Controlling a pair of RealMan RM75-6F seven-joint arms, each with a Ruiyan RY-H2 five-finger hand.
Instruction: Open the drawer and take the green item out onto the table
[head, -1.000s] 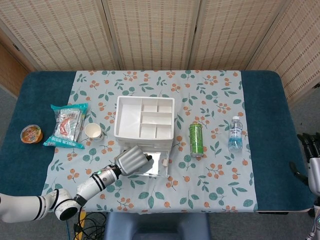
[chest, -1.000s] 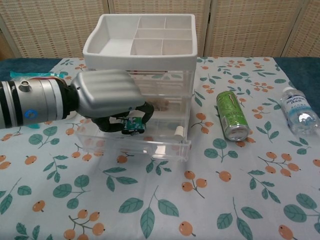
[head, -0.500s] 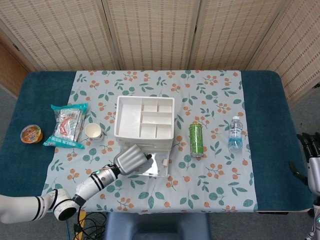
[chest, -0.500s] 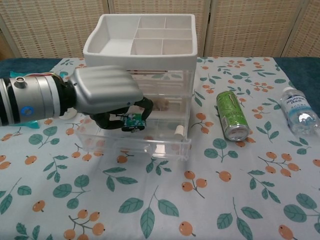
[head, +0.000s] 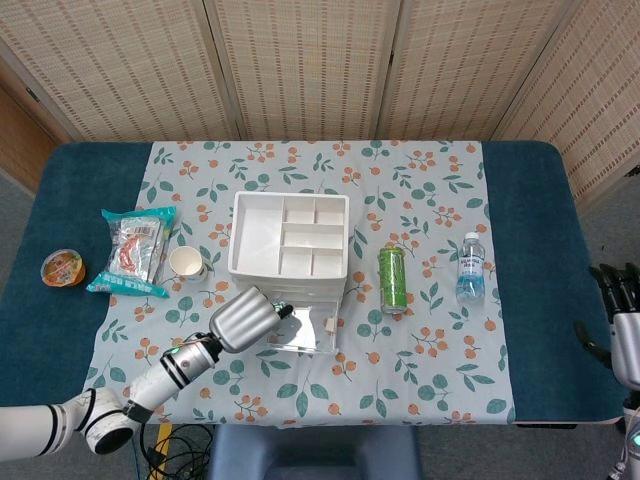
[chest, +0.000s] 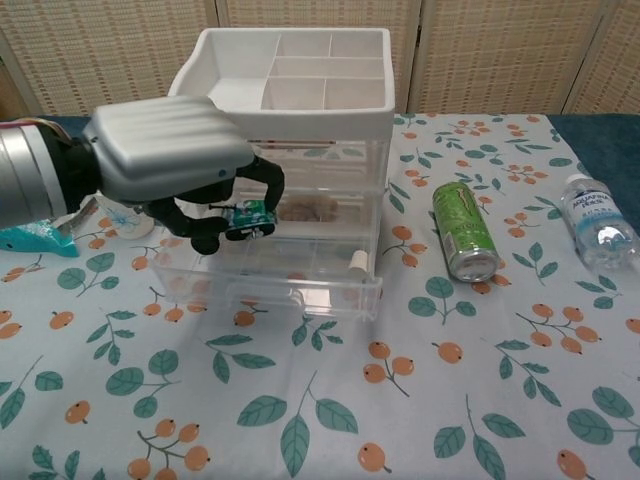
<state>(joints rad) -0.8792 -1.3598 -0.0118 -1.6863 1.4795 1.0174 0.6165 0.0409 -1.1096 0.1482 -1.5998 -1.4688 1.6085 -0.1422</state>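
A clear drawer unit with a white compartment tray (head: 290, 240) (chest: 285, 80) on top stands mid-table. Its bottom drawer (head: 308, 338) (chest: 300, 292) is pulled out toward me. My left hand (head: 241, 320) (chest: 170, 160) hovers over the drawer's left half and pinches a small green item (chest: 247, 213) in its fingertips, lifted clear of the drawer floor. A small white piece (chest: 354, 262) lies inside the drawer at the right. My right hand (head: 622, 322) hangs off the table's right edge, fingers apart and holding nothing.
A green can (head: 392, 278) (chest: 463, 232) lies right of the drawer unit, with a water bottle (head: 470, 268) (chest: 597, 220) beyond it. On the left are a paper cup (head: 187, 264), a snack bag (head: 135, 250) and a jelly cup (head: 62, 268).
My left hand has risen, lifting the green item from low in the drawer to above its rim. The right hand has stayed put.
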